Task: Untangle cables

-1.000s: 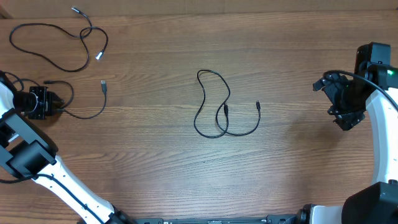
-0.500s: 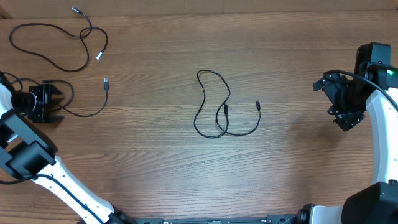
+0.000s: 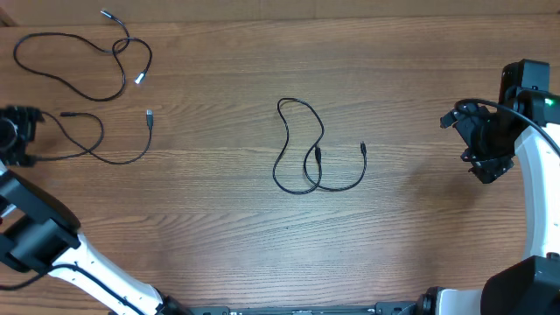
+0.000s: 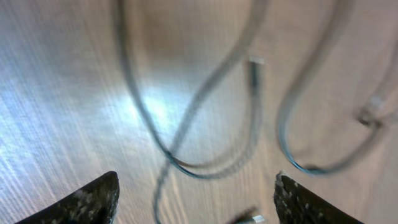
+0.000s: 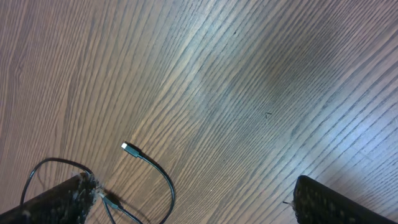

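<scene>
Your left gripper (image 3: 12, 133) spread wide and empty at the wooden table (image 3: 219, 254) edge, left cable (image 3: 123, 163) just beside it, upper-left cable (image 3: 116, 50) behind, centre cable (image 3: 317, 156) apart mid-table, your right gripper (image 3: 486, 150) wide, empty.

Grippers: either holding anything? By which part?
Nothing held. The left gripper is open, and the nearest cable lies loose on the table by it. The right gripper is open and empty too.
</scene>
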Robot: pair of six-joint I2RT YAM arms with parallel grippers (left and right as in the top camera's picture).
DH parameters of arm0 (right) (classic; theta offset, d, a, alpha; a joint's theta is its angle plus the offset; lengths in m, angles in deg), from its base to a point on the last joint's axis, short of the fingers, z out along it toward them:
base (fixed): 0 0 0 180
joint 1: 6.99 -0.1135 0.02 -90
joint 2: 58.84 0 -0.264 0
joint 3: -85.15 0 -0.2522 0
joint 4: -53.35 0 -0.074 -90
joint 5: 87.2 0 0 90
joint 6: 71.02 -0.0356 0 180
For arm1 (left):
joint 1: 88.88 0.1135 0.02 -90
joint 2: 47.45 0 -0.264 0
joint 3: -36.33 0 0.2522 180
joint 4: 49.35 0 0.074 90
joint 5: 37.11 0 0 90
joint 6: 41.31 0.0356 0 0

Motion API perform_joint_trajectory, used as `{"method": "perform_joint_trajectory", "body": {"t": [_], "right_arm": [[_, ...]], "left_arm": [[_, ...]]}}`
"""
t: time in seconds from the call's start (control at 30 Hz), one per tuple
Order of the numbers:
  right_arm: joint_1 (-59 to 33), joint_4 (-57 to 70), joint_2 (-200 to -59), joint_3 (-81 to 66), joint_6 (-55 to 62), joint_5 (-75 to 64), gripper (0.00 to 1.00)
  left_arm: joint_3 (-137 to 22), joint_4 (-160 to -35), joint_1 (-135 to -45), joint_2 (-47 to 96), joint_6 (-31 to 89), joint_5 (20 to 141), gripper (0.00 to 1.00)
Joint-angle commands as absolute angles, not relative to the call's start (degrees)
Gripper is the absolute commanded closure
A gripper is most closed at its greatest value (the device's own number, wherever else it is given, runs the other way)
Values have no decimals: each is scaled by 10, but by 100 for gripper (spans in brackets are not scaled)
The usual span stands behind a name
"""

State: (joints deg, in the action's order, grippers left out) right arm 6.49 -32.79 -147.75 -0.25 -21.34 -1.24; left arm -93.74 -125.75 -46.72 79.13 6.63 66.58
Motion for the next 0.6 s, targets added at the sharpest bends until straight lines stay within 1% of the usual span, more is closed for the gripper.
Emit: {"method": "perform_joint_trajectory", "body": {"t": [0.0,0.03,0.07,0.17,0.33,0.57], "right_arm": [[66,-325,-1479,2,-215,-7,0],[66,-325,-1479,2,-215,-7,0],[66,-325,-1479,2,-215,-7,0],[66,-325,-1479,2,-215,-7,0],[66,-325,-1479,2,-215,-7,0],[66,-325,-1479,2,-215,-7,0]], "left_arm": [[-939,-1257,-516,779,123,662,20],[-938,-1258,-526,779,129,648,20],[-938,-1265,-554,781,129,592,20],[-938,-1267,-598,785,129,500,20],[-938,-1265,-649,792,129,391,20],[-937,-1261,-668,828,130,377,21]]}}
